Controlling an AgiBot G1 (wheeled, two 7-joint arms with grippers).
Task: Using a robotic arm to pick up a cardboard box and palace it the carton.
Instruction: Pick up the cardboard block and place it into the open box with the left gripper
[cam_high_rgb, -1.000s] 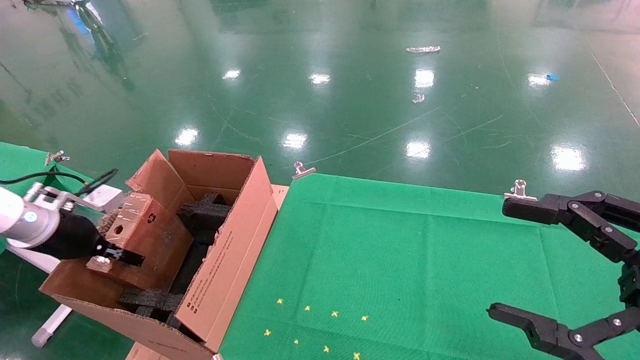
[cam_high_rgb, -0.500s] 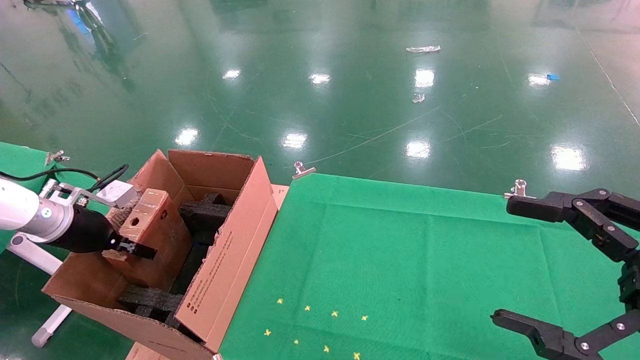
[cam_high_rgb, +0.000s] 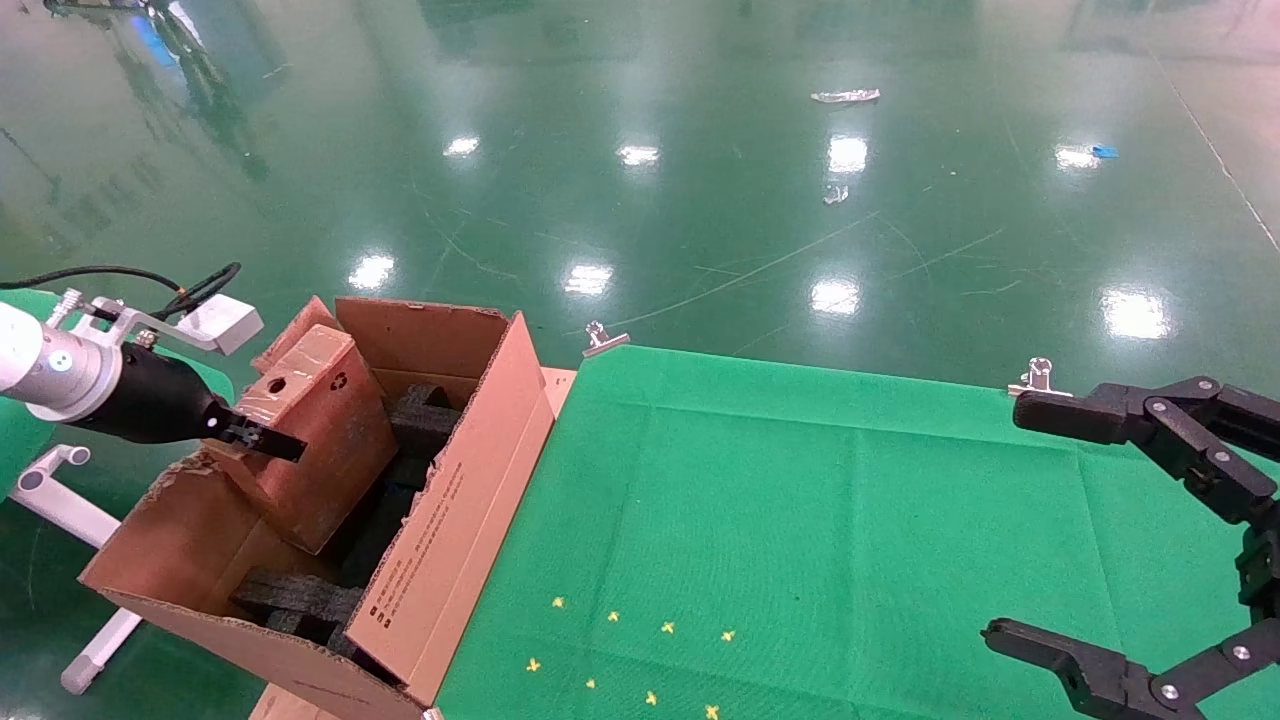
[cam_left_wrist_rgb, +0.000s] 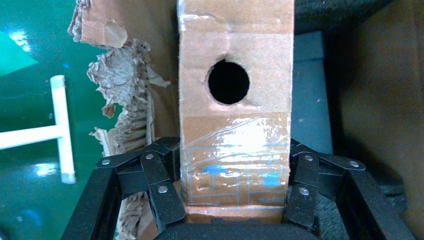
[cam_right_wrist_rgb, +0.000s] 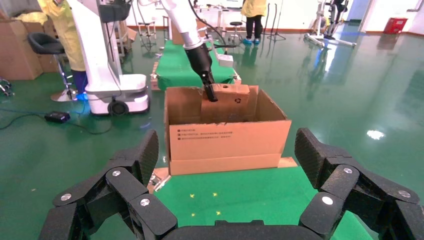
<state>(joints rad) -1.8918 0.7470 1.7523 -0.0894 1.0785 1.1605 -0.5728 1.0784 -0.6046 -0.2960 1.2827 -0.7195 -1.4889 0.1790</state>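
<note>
Left gripper (cam_high_rgb: 262, 437) clamps the box (cam_high_rgb: 318, 430) by its taped end, above the carton (cam_high_rgb: 455, 520).
You see its long axis slanting down into the carton, hole end uppermost; right gripper (cam_high_rgb: 1040, 520) hangs wide open.

Robot lab or test hall. Glossy green floor (cam_high_rgb: 700, 180) reflecting ceiling lights; green-covered tables (cam_right_wrist_rgb: 195, 70); a second white wheeled robot (cam_right_wrist_rgb: 107, 60); staff in yellow coats (cam_right_wrist_rgb: 60, 30); stands, stools and cables (cam_right_wrist_rgb: 30, 120) about.
</note>
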